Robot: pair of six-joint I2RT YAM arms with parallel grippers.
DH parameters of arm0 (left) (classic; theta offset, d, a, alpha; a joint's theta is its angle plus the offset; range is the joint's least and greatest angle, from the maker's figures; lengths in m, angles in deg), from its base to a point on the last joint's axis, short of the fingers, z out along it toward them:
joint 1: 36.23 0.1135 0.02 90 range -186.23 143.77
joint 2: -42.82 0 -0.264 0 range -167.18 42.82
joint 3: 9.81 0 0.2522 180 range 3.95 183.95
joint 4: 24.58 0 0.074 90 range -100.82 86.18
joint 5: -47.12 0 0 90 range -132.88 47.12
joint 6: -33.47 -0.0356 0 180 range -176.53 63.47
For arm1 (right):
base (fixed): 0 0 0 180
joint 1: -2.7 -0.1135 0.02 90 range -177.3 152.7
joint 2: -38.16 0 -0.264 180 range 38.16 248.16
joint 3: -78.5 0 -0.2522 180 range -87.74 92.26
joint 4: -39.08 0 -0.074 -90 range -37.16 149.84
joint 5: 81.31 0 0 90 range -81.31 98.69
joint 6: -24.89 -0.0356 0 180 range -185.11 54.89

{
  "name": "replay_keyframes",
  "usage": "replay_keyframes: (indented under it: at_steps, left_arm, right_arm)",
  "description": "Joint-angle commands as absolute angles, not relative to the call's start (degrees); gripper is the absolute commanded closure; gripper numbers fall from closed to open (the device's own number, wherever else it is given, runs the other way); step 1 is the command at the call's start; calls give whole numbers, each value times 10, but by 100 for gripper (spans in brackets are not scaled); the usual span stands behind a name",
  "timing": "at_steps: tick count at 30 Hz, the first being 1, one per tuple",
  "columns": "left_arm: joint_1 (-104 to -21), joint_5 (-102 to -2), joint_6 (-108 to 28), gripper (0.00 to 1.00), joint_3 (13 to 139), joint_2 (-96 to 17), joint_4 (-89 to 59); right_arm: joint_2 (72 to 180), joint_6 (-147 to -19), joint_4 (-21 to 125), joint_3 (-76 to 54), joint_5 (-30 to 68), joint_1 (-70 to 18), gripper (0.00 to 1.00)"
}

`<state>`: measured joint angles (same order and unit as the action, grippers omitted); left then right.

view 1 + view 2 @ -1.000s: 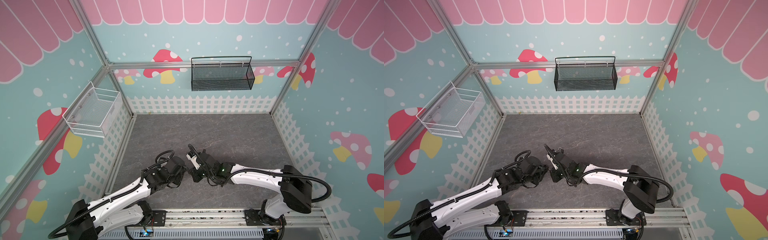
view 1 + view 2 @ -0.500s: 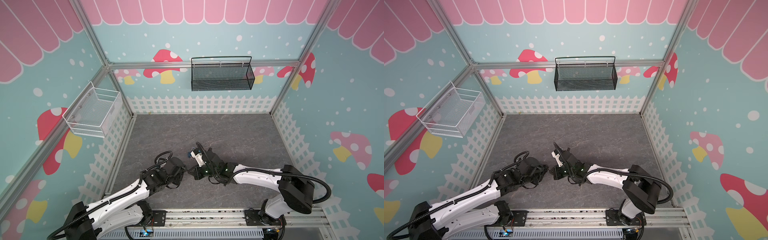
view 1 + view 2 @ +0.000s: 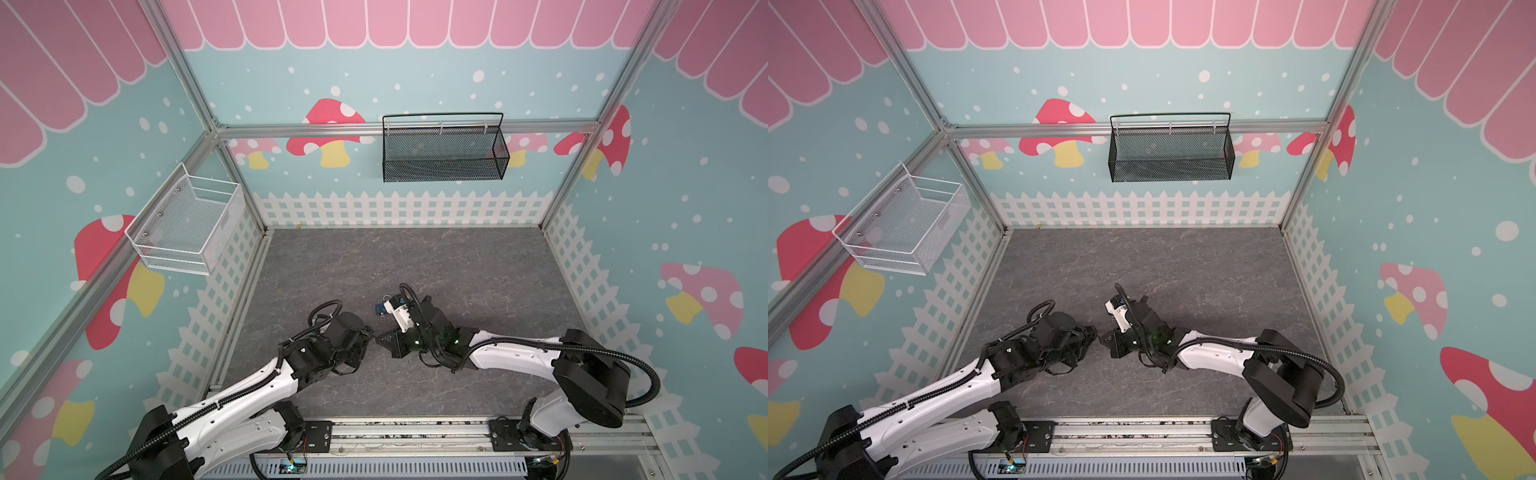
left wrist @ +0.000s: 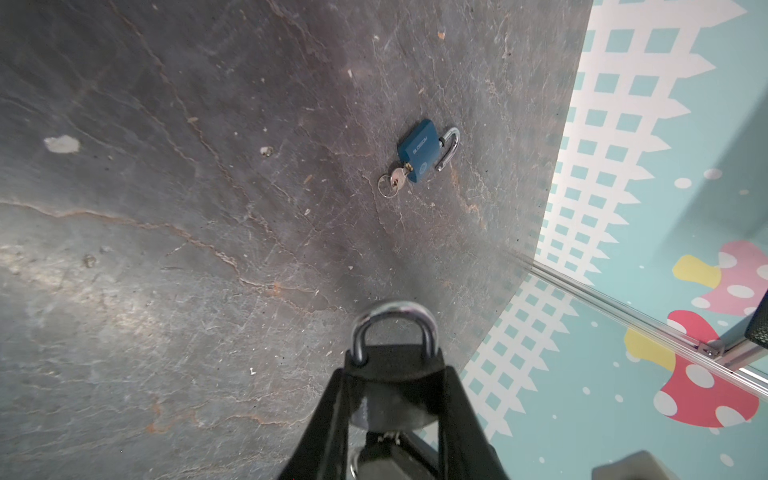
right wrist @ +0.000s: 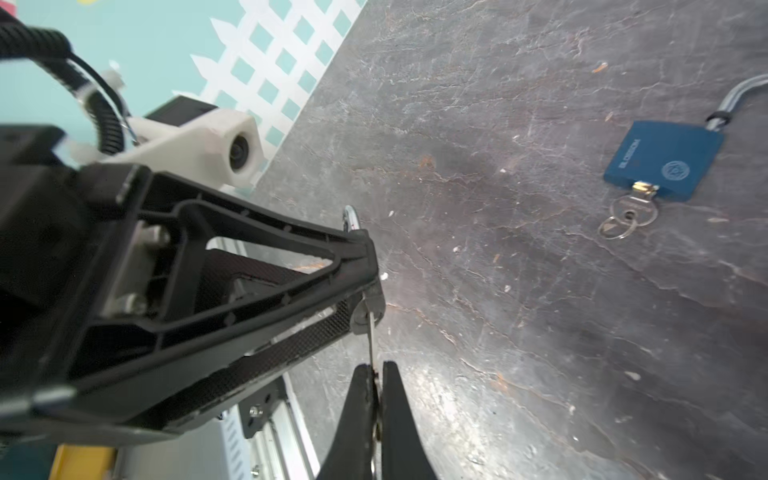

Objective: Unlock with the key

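Observation:
My left gripper (image 4: 395, 374) is shut on a black padlock (image 4: 395, 363) held off the floor. Its silver shackle (image 4: 392, 318) is closed and points away from the wrist. The two grippers meet tip to tip near the front middle of the floor in both top views, left gripper (image 3: 369, 335) and right gripper (image 3: 383, 339). My right gripper (image 5: 376, 370) is shut on a thin key (image 5: 370, 338), seen edge-on. The key's blade reaches the underside of the padlock (image 5: 368, 309). How deep it sits I cannot tell.
A blue padlock (image 4: 419, 150) lies on the grey floor just beyond the grippers, its shackle swung open and a key with a ring (image 5: 631, 212) in its keyhole. A black mesh basket (image 3: 442, 147) hangs on the back wall and a white wire basket (image 3: 187, 226) on the left wall.
The right wrist has turned and shifted a little to the right, uncovering the blue padlock in a top view. The left arm has barely moved. Both grips are unchanged.

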<state>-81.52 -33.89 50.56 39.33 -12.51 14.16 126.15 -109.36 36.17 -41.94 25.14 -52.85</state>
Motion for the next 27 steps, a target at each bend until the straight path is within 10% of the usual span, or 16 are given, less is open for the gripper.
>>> replay_keyframes:
  at_steps: [1, 11, 27]
  left_arm:
    - [-815, -430, 492, 100, 389, -116, 152]
    - [-775, -406, 500, 100, 393, -89, 147]
    - [-775, -401, 510, 100, 402, -91, 116]
  right_arm:
    - [1221, -1074, 315, -391, 171, -545, 100]
    - [1187, -1011, 450, -396, -9, -598, 100]
    - [1206, -1033, 476, -366, 82, -602, 100]
